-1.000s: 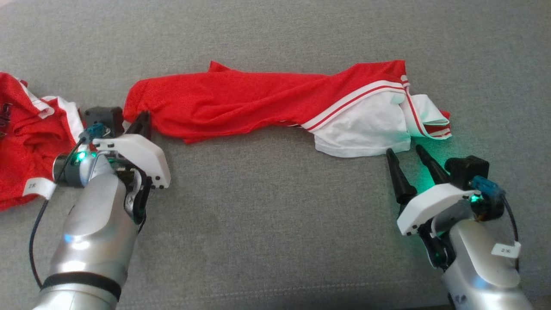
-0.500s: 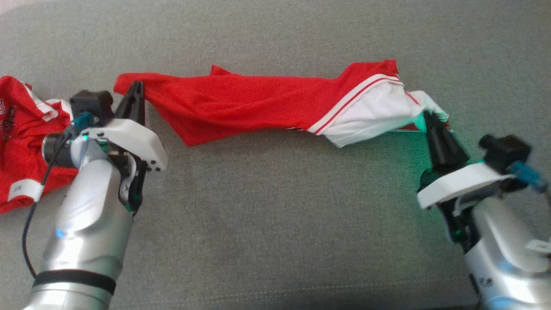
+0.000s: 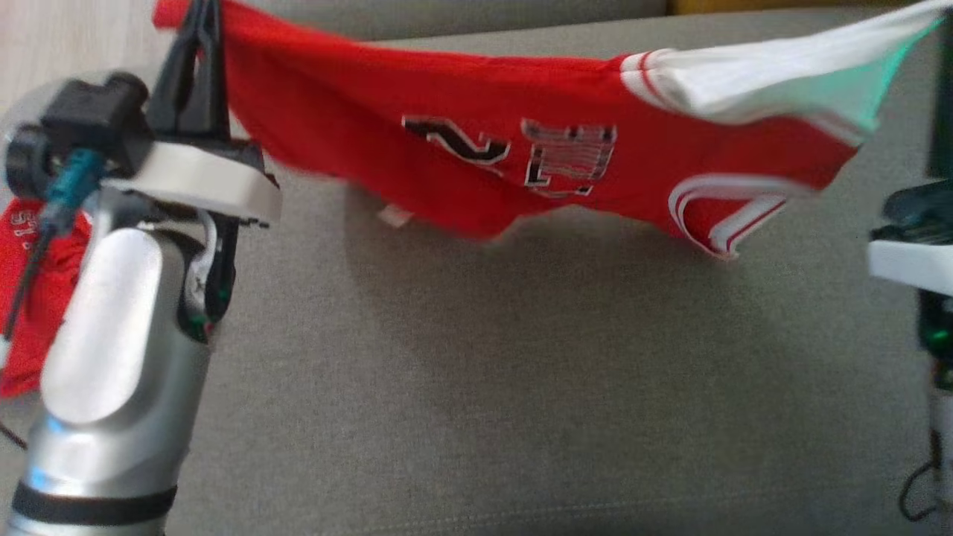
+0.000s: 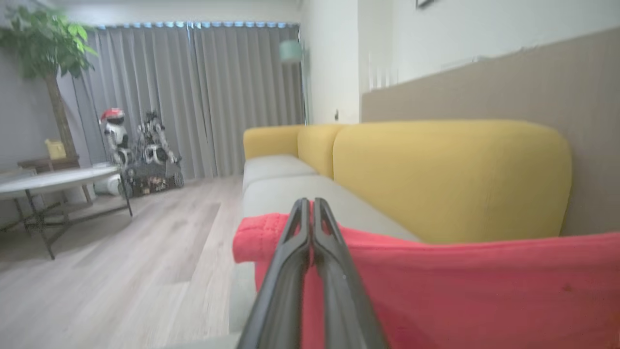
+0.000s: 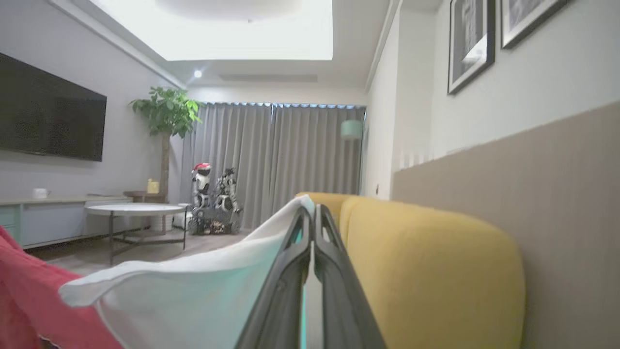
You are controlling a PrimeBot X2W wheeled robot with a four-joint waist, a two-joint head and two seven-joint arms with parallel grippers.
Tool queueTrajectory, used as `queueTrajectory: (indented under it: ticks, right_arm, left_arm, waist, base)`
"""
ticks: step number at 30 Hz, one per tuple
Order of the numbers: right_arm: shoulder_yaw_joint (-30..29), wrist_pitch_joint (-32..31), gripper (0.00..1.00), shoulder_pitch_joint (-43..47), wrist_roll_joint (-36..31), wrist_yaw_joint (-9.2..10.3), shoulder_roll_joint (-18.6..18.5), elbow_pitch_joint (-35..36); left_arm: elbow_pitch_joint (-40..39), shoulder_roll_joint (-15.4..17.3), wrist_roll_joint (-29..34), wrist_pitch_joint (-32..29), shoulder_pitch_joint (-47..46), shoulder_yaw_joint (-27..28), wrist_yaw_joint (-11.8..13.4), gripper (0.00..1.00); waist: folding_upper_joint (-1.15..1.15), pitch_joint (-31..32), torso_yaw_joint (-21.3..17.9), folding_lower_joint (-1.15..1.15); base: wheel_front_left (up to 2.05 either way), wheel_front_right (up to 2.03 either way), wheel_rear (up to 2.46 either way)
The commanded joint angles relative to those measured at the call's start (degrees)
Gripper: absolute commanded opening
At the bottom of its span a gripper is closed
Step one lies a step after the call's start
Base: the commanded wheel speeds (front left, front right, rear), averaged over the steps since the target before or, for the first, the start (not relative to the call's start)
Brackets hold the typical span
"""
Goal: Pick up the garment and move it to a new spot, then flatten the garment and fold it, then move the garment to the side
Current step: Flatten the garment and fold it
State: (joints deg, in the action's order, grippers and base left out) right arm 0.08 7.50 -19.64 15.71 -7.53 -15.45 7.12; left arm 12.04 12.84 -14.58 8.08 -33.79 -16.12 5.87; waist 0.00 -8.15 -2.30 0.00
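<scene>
Head view: garment (image 3: 476, 171) is hanging stretched above the sofa (image 3: 476, 387); left gripper (image 3: 202, 22) is pinching its red corner, right gripper (image 5: 310, 213) its white corner (thin holds), so any hard tug is probably risking a slip and crumpling.

silver forearm (image 3: 112, 357); white wrist plate (image 3: 193, 182); black jaws; teal connector (image 3: 71, 182)
</scene>
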Motion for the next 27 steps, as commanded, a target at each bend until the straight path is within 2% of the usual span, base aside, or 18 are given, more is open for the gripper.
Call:
queueTrajectory:
  ticks: [1,7,13,20,27]
  right_arm:
    - [-0.64,-1.24,0.00,-1.64,-1.02,0.04,-1.14,5.10]
    - [-3.83,-5.64,0.00,-4.74,-2.70,0.04,-1.70,14.28]
    - [-6.27,-9.01,0.00,-8.07,-2.74,0.04,-2.30,17.50]
    - [-5.90,-11.01,0.00,-9.96,-1.96,0.04,-2.55,16.79]
    - [-5.39,-11.21,0.00,-13.02,0.46,0.04,-2.46,11.77]
  left_arm:
    - [-5.77,2.75,0.67,-0.89,-1.64,2.32,0.91,0.00]
    - [-17.81,4.30,1.29,-5.65,-2.84,2.79,2.17,0.00]
    - [-24.24,5.58,1.62,-10.19,-4.76,2.94,2.59,0.00]
    - [-24.76,4.96,0.21,-11.65,-5.37,2.84,2.69,0.00]
    - [-18.40,3.10,-2.31,-10.77,-8.78,1.89,1.01,0.00]
  waist:
    - [0.00,1.56,-0.18,0.00]
    - [0.00,4.26,-0.74,0.00]
    - [0.00,5.51,-1.18,0.00]
    - [0.00,5.51,-1.19,0.00]
    - [0.00,3.57,-0.76,0.00]
  base:
    - [0.00,0.00,0.00]
    - [0.00,0.00,0.00]
    - [0.00,0.00,0.00]
    - [0.00,0.00,0.00]
    - [0.00,0.00,0.00]
